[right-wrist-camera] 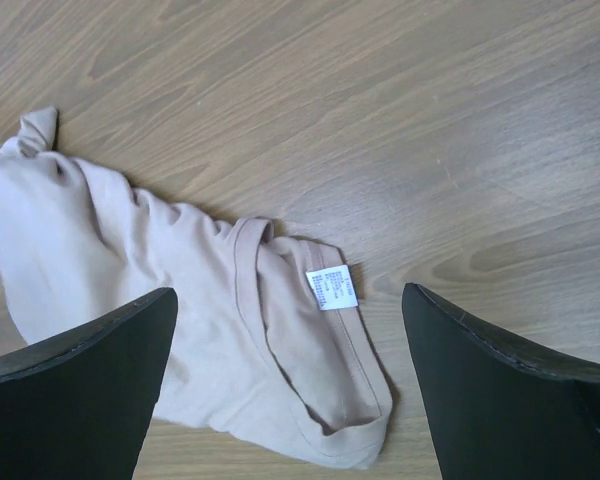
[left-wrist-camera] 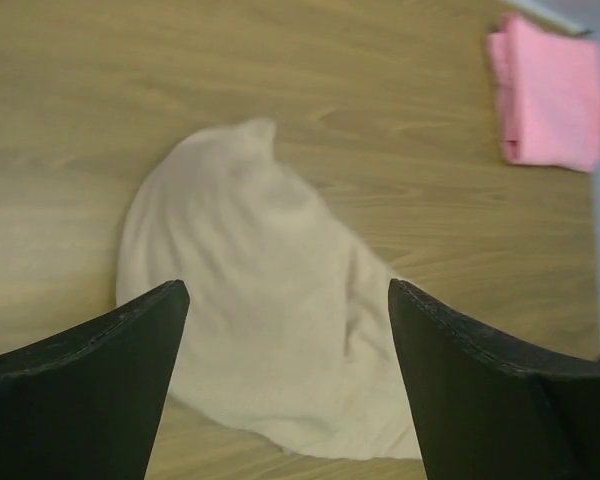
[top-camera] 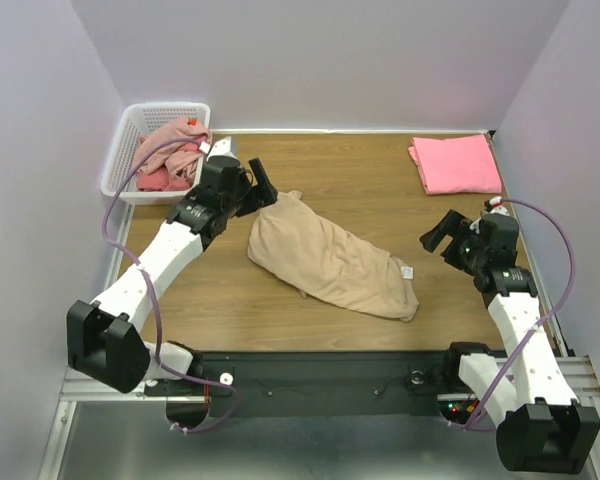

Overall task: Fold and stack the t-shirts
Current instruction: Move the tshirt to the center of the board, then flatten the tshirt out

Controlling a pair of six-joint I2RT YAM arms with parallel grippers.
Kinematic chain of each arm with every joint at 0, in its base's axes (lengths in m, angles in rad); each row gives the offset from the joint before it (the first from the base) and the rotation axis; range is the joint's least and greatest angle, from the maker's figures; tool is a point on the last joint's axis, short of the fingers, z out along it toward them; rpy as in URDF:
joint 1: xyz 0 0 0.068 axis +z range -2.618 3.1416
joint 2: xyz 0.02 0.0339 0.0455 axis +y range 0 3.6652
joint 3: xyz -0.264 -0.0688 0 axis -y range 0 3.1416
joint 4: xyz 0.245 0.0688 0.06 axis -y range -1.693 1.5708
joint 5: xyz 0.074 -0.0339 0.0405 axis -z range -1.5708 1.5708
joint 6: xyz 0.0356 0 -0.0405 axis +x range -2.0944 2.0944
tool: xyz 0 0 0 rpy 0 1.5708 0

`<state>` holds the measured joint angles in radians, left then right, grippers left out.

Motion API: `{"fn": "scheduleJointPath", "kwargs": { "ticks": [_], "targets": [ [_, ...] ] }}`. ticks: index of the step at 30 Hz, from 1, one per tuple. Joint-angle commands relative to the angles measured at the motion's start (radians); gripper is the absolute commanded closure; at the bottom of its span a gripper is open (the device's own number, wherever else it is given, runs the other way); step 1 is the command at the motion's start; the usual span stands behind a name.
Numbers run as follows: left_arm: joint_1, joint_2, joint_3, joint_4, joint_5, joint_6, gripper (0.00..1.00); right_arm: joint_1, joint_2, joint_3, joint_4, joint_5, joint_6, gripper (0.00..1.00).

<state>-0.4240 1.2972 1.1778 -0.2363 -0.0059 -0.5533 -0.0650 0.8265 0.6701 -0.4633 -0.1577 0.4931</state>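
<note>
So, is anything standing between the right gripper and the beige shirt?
Nothing visible does. The right gripper is open, and only table wood shows between it and the collar end of the beige shirt.

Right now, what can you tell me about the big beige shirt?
The beige t-shirt is soft plain cloth, crumpled into a long bunched heap, not folded. It lies slantwise in the middle of the wooden table. Its collar sits at the near right end, showing a small white label. Nothing grips it.
</note>
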Motion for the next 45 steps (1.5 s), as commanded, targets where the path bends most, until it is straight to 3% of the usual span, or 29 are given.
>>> {"fn": "scheduleJointPath", "kwargs": {
  "ticks": [1,7,15,19,25,31,32,34,35,37,40,45],
  "targets": [
    [0.002,-0.073,-0.078,0.005,-0.229,-0.092,0.04,0.001,-0.004,-0.009,0.037,-0.061,-0.025,0.00],
    [0.002,-0.130,-0.256,-0.014,-0.276,-0.154,0.01,0.020,0.031,-0.029,-0.007,-0.109,-0.018,0.00],
    [0.002,-0.147,-0.527,0.046,-0.190,-0.272,0.02,0.281,0.092,-0.070,-0.161,0.110,0.154,0.01],
    [0.004,-0.128,-0.569,0.137,-0.174,-0.281,0.02,0.362,0.170,-0.092,-0.190,0.124,0.246,0.05],
    [0.007,0.002,-0.550,0.230,-0.126,-0.272,0.21,0.378,0.143,-0.147,-0.215,0.139,0.341,0.08],
    [0.011,0.149,-0.501,0.310,-0.065,-0.241,0.50,0.380,0.201,-0.175,-0.201,0.181,0.354,0.17],
    [0.011,0.180,-0.494,0.310,-0.065,-0.229,0.55,0.380,0.213,-0.181,-0.189,0.179,0.354,0.23],
    [0.011,0.209,-0.463,0.301,-0.063,-0.217,0.82,0.380,0.241,-0.190,-0.149,0.162,0.352,0.43],
    [0.011,0.214,-0.452,0.295,-0.065,-0.208,1.00,0.380,0.244,-0.187,-0.143,0.162,0.351,0.64],
    [0.011,0.197,-0.426,0.287,-0.074,-0.191,1.00,0.380,0.226,-0.147,-0.135,0.164,0.332,0.82],
    [0.010,0.130,-0.380,0.267,-0.124,-0.155,1.00,0.380,0.179,-0.039,-0.136,0.173,0.283,0.96],
    [0.011,-0.098,-0.275,0.195,-0.204,-0.082,1.00,0.380,0.140,0.228,-0.146,0.191,0.208,0.99]
  ]
}}
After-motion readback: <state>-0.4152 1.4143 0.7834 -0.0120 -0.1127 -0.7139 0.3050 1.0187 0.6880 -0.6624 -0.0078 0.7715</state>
